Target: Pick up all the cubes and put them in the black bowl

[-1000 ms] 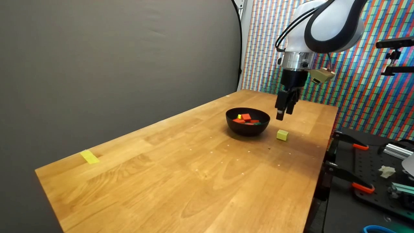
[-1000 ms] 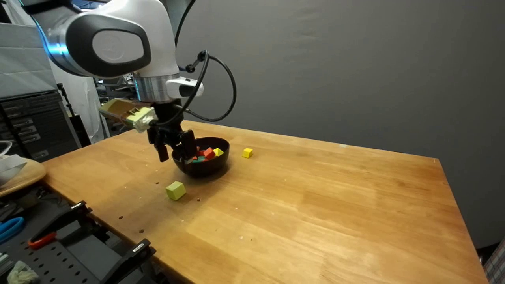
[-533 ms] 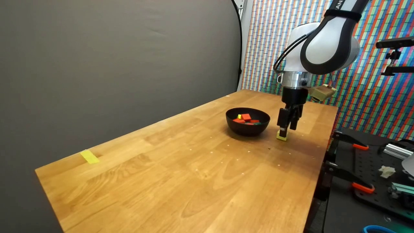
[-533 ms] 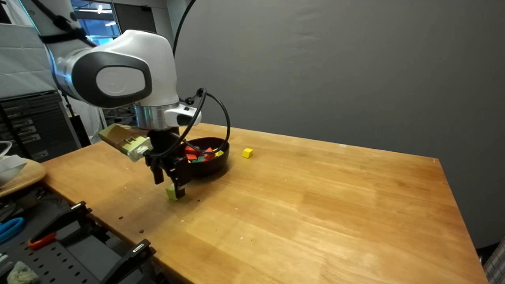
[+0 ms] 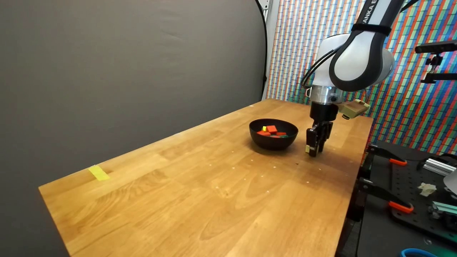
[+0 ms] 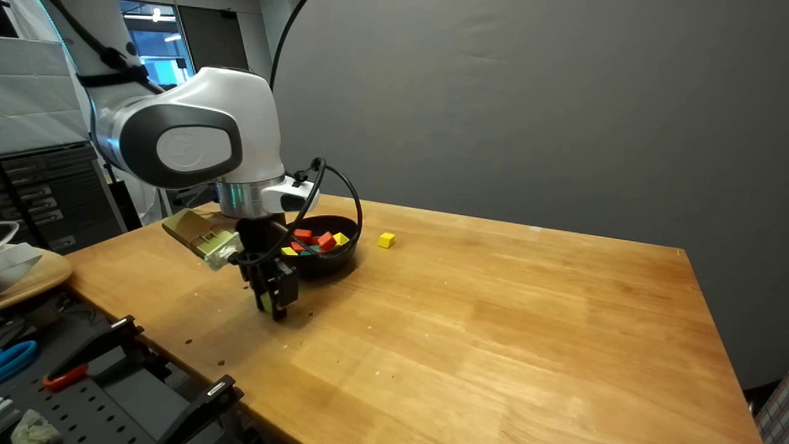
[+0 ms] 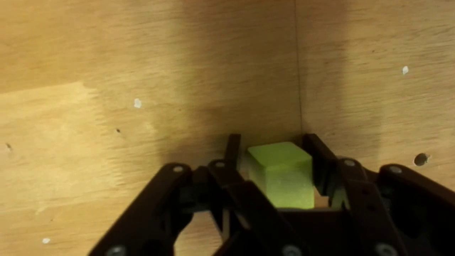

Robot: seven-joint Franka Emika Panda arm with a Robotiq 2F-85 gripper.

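Note:
A pale yellow-green cube (image 7: 289, 177) sits between the fingers of my gripper (image 7: 272, 138), low at the table. The jaws are partly drawn in. One finger (image 7: 316, 153) is against or very near the cube, while a narrow gap separates the opposite finger (image 7: 233, 147) from it. The same cube (image 5: 307, 149) peeks out beside the fingers in an exterior view. The black bowl (image 5: 273, 143) stands close by and holds several red, yellow and green cubes, such as a red cube (image 6: 327, 240). Another yellow cube (image 6: 386, 240) lies on the table just past the bowl.
A flat yellow strip (image 5: 99, 172) is stuck near the table's left corner in an exterior view. Along one table edge are clamps (image 6: 212, 394) and a dark perforated plate (image 6: 86, 407). A loop of black cable (image 6: 354, 191) from the arm hangs over the bowl.
My gripper has come down from above onto the yellow-green cube, and its jaws have narrowed around it. The bowl and the other yellow cube have stayed in place.

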